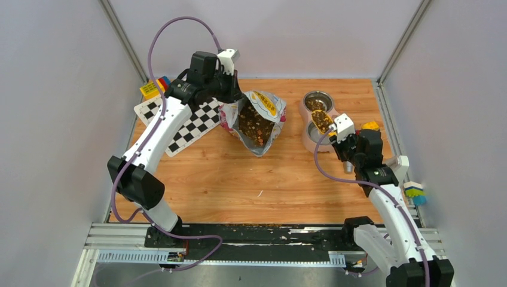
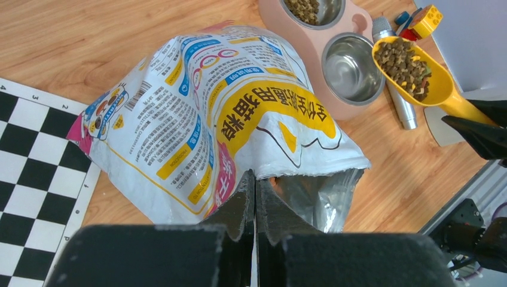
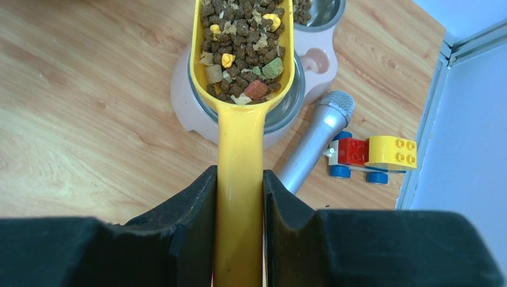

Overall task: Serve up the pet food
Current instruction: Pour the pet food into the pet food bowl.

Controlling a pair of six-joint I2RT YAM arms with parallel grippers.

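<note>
Right gripper (image 3: 239, 185) clamps the handle of the yellow scoop (image 3: 239, 137). The pet food (image 3: 242, 48) heaped in it hangs over the pink feeder's (image 3: 179, 89) near bowl (image 3: 296, 101). Left gripper (image 2: 255, 179) is clenched on the rim of the bag (image 2: 209, 107). Only the top view shows more pet food inside that bag.

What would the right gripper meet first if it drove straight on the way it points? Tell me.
Probably the near steel bowl of the pink feeder: the yellow scoop clamped in the right gripper, loaded with pet food, leads and hangs over that bowl. Height above it is unclear.
</note>
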